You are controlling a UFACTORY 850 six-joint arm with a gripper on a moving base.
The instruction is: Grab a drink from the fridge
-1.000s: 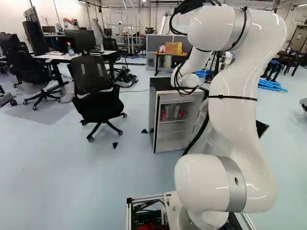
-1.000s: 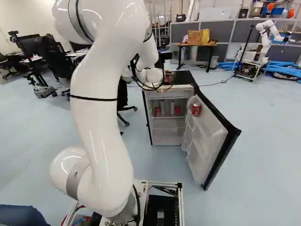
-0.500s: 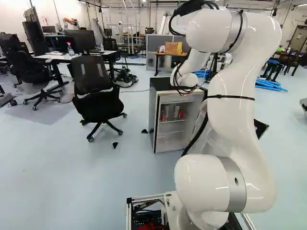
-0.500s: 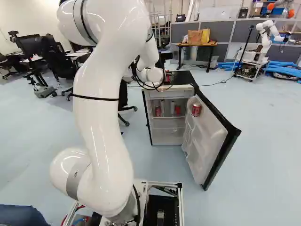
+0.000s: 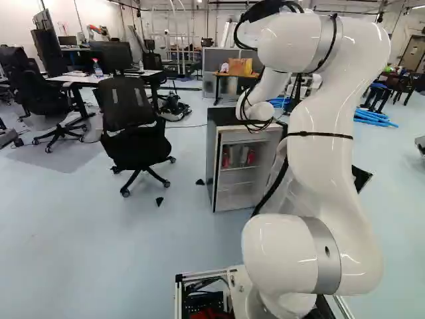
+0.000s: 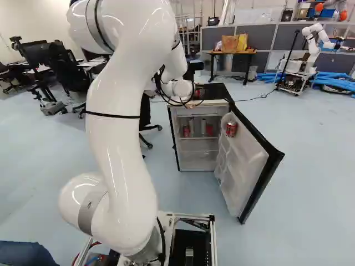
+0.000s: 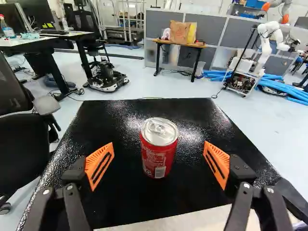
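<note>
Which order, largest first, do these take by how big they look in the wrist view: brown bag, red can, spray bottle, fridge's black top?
1. Fridge's black top
2. Red can
3. Brown bag
4. Spray bottle

In the left base view the arm's end hides the can (image 7: pixel 159 159) on the fridge (image 7: pixel 125 202), and the arm (image 6: pixel 125 155) covers most of the fridge door (image 6: pixel 247 172). Toward eleven o'clock in the right base view, the arm is cut off by the edge. At twelve o'clock there, cables (image 6: pixel 175 101) and the wrist partly hide the can. The pale containers (image 6: pixel 203 127) inside the fridge are too small to name. In the wrist view, the can's far side is hidden, and toward its nine o'clock the chair (image 7: pixel 21 149) is cut off.
</note>
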